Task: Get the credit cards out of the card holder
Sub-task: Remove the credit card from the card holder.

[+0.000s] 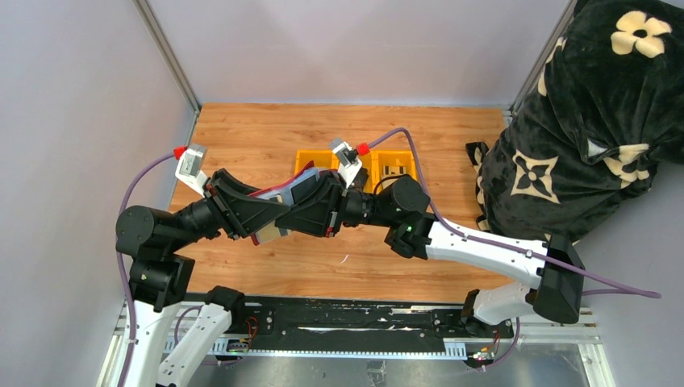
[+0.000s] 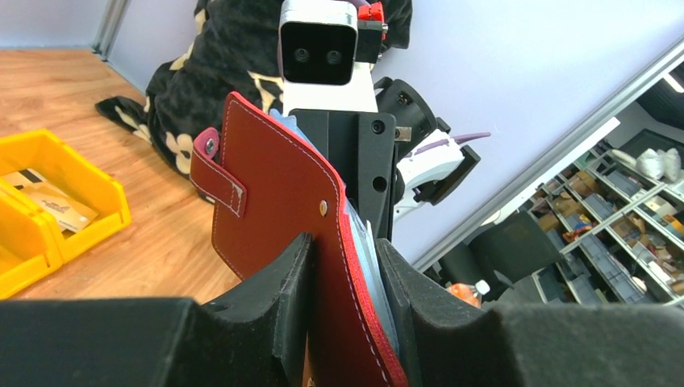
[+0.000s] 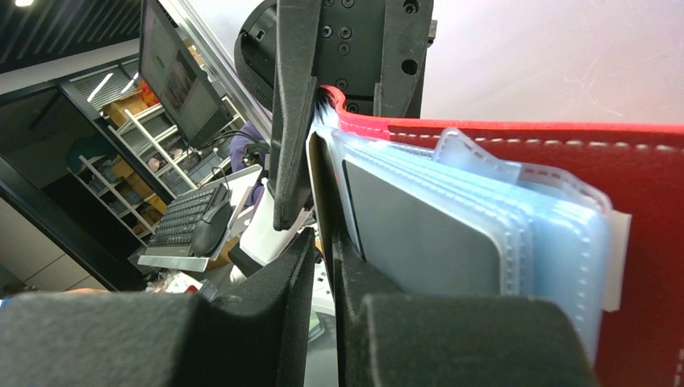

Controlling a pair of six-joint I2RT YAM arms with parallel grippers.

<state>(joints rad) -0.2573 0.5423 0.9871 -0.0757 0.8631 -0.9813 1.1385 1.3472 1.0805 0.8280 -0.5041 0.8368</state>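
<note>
My left gripper is shut on the dark-red card holder and holds it upright above the table; in the left wrist view the holder stands between the jaws, its strap tab to the left. The right wrist view shows its red cover open, with clear plastic sleeves and a grey credit card in one. My right gripper meets the holder from the right. Its jaws are closed almost fully on the thin edge of a tan card sticking out of the sleeves.
Yellow bins stand behind the grippers at mid table; one holds a tan card. A black blanket with cream flowers fills the right side. Grey walls enclose the back and left.
</note>
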